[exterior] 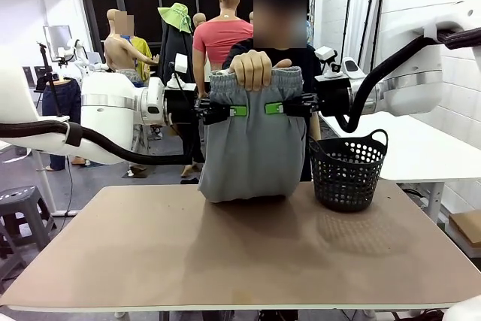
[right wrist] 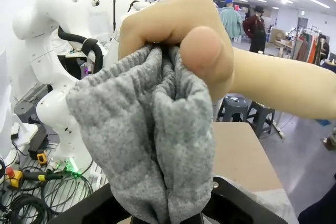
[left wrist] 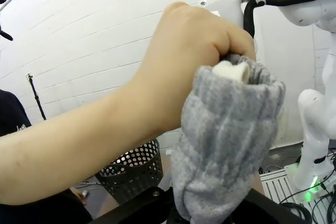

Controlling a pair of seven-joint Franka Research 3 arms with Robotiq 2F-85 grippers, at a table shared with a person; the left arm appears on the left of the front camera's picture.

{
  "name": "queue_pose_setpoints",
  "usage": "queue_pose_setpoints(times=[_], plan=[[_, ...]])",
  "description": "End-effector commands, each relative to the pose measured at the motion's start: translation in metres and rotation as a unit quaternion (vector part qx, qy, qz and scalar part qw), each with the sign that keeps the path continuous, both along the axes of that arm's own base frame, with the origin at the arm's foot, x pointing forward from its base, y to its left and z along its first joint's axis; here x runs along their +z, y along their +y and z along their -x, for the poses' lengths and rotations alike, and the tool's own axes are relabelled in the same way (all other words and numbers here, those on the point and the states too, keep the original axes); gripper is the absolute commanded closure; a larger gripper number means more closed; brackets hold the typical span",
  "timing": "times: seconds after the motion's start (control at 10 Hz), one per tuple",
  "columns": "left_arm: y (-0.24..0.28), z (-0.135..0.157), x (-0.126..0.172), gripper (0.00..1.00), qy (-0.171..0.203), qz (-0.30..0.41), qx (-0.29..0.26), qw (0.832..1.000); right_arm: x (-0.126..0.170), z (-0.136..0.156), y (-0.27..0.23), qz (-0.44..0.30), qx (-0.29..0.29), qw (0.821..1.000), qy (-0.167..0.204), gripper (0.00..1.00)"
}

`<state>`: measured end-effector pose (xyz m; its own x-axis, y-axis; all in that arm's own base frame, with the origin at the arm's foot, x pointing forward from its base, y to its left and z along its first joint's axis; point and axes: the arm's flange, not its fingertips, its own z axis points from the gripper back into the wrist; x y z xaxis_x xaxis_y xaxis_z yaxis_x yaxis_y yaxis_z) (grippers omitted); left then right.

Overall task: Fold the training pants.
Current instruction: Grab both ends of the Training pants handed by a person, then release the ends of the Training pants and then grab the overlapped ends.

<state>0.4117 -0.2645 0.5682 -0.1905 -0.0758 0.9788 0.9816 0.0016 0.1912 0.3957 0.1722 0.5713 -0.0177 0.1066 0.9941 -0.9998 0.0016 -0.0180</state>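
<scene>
Left end effector point(exterior: 239, 110) and right end effector point(exterior: 272, 108) are both clamped on the training pants point(exterior: 248, 159), pinching the grey fabric just below the waistband, one from each side. I see a person's hand point(exterior: 254, 70) gripping the waistband's middle above them. The pants hang upright, lower edge touching the tabletop point(exterior: 188, 253), near a black basket point(exterior: 347, 174).

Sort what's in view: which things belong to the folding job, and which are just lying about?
In the job: grey pants, person's hand at the waistband, left robot hand and right robot hand, both shut on the pants.
Lying about: black basket, on the table.
</scene>
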Motion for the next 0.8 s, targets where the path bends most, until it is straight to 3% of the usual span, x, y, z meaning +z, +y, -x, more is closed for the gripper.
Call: queue_pose_setpoints(times=[0.0,0.7], plan=[[0.0018,0.0057,0.0061,1.0,-0.018,0.015,0.017,1.0,0.003,0.0009,-0.0002,-0.009,-0.003,1.0,0.0,1.0],[0.0018,0.0057,0.0061,1.0,-0.018,0.015,0.017,1.0,0.003,0.0009,-0.0002,-0.009,-0.003,1.0,0.0,1.0]])
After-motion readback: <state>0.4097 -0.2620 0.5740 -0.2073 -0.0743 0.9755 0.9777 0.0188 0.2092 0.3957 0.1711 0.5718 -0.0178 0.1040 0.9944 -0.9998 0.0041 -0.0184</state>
